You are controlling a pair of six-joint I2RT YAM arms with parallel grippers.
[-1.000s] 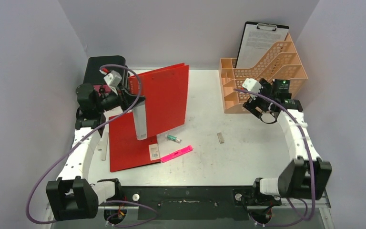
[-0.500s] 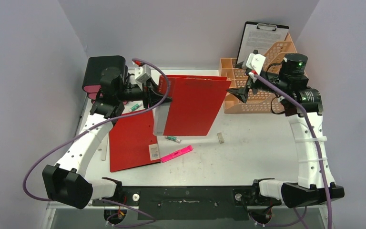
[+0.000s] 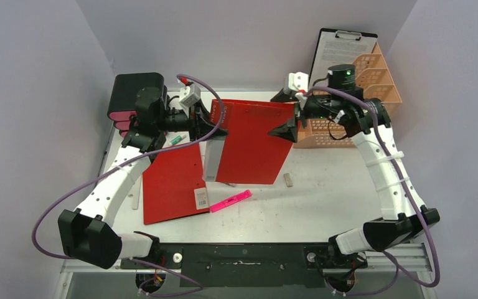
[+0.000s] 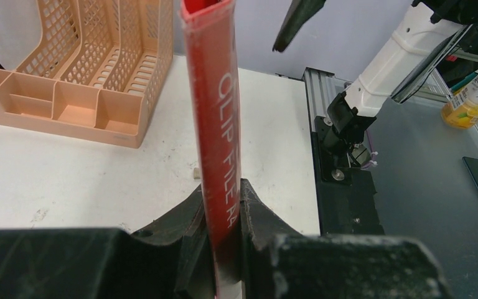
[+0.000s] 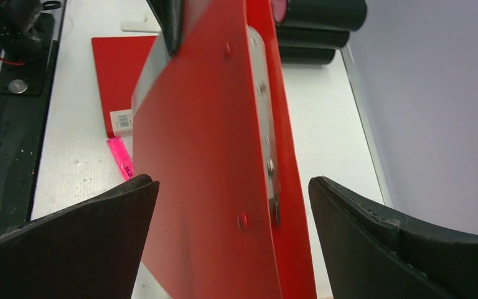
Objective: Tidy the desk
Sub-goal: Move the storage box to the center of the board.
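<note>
I had the left claw [image 4: 224,205] clamped on the red clip file [image 3: 255,143], standing it upright over the white bench [image 3: 323,193], with the right claw [image 5: 231,202] wide astride its far edge, presumably for handover toward the orange rack [image 3: 373,81].

The left gripper [image 4: 223,215] is clamped on the spine of a red clip file [image 4: 215,93], which rises upright straight ahead of the jaws with its white "CLIP FILE" lettering showing. Ahead to the left, a peach perforated file rack [image 4: 93,75] stands on the white desk [image 4: 68,180]. Just right of the file's far end hangs the right gripper's black finger [image 4: 295,22].
</note>
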